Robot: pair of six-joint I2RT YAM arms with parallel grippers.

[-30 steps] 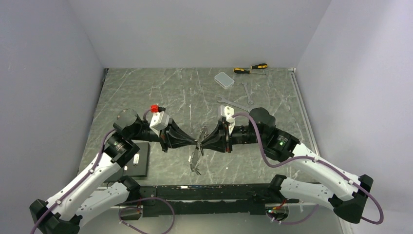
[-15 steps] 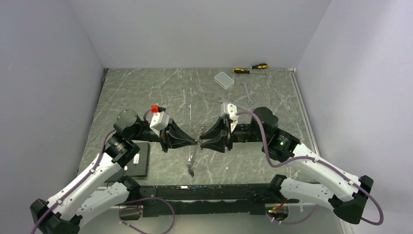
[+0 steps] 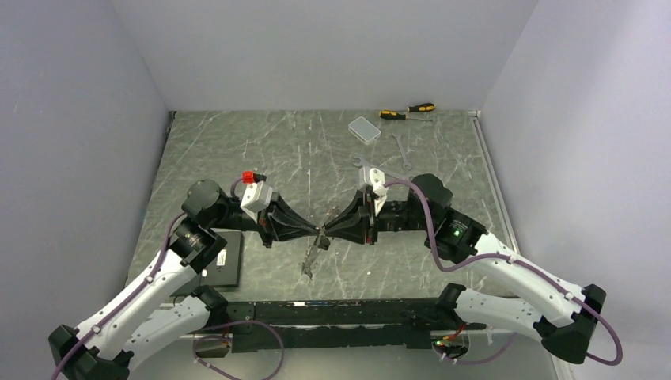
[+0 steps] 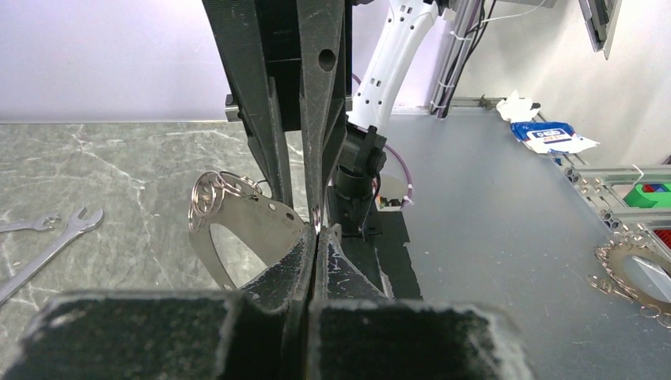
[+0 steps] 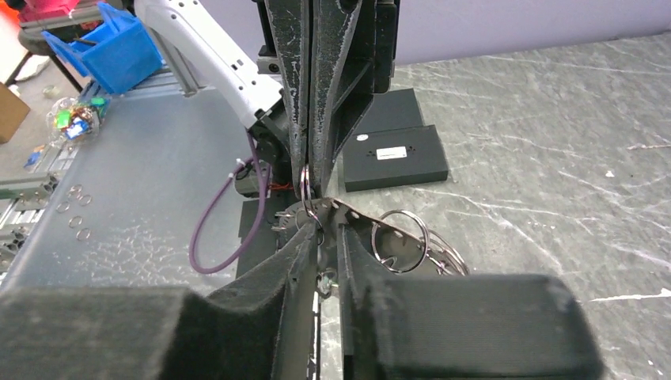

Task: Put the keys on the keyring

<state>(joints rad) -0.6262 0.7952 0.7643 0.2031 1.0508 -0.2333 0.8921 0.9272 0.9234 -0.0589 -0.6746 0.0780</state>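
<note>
Two arms are seen, meeting tip to tip over the near middle of the surface [image 3: 237, 150]. Both are raised from their bases with the grippers level, wrists turned inward. The left gripper [image 3: 316, 230] points right and the right gripper [image 3: 326, 231] points left.

One perforated plate [image 4: 237, 229] of flat, curved silver metal is held up off the surface at that meeting point. In the top view it is seen hanging down towards the near edge. At least two wire rings are carried on it. The keyring [image 5: 399, 233] is the larger, and lies against the plate just right of the right jaws in the right wrist view. A smaller ring [image 5: 305, 184] stands edge-on at the tips.

The left jaws are pressed fully together on the smaller ring. The right jaws are drawn almost together with a thin slit left between them at the plate and the smaller ring. Whether metal is actually pinched in that slit cannot be told.

Two wrenches [image 3: 378, 169] are laid on the surface right of centre. Two screwdrivers [image 3: 407, 112] are laid at the far edge. One clear box [image 3: 364, 129] is set just left of the screwdrivers. Two black boxes are placed at the near left, beside the left arm.
</note>
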